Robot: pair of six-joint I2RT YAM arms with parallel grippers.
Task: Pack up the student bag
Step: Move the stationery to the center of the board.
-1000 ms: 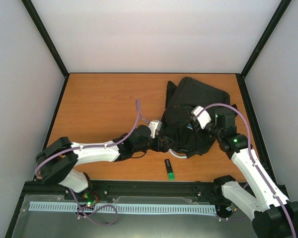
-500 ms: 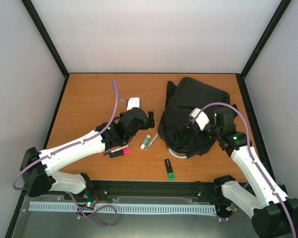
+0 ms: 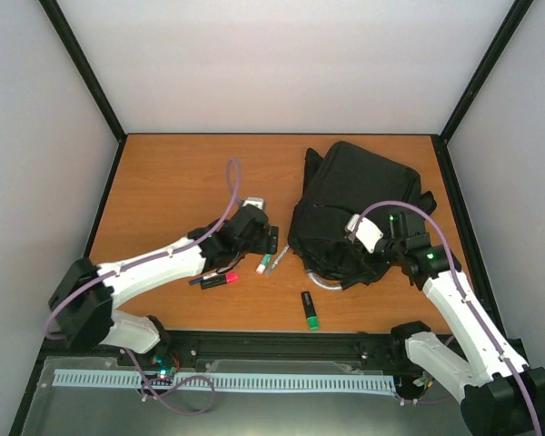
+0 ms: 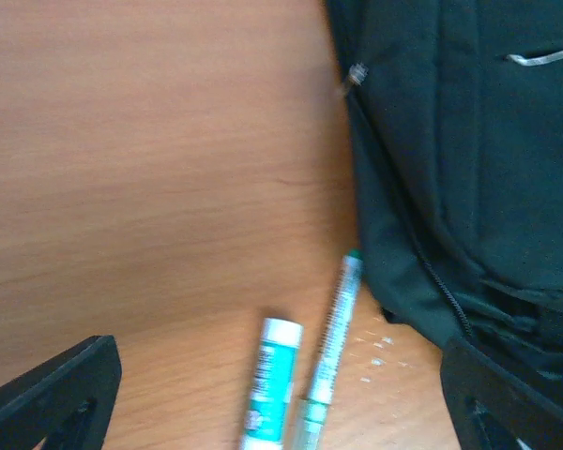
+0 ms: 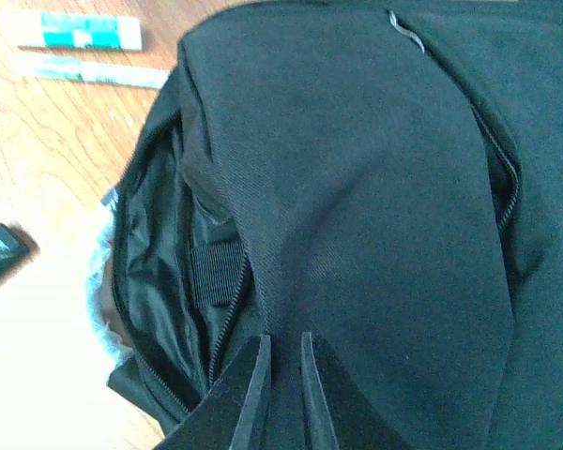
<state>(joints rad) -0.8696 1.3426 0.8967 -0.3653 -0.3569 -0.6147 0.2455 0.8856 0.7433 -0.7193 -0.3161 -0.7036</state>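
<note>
Wooden surface [image 3: 182, 182] inside a white-walled booth with black corner posts. We found the student bag [image 3: 359, 191] lying flat at right of centre in the top view, with its main zip mouth gaping toward the lower edge of the frame. The right tool [image 5: 283, 375] had its jaws almost together, pinching a fold of bag fabric beside the open zip, as far as we could tell. The left tool [image 3: 271, 240] stood wide open and held nothing. It hovered over a glue stick [image 4: 272, 380] and a clear pen [image 4: 330, 328] that lay just beside the bag's left edge. A pink marker [image 3: 220, 279] and a green highlighter [image 3: 310, 311] lay loose lower in the frame. We judged the bag soft, floppy and fairly light while unfilled: the cloth would sag and the mouth would collapse unless lifted. The best holds looked like the stiffer zip rim or a strap; a flat panel would just bunch up and slip.
</note>
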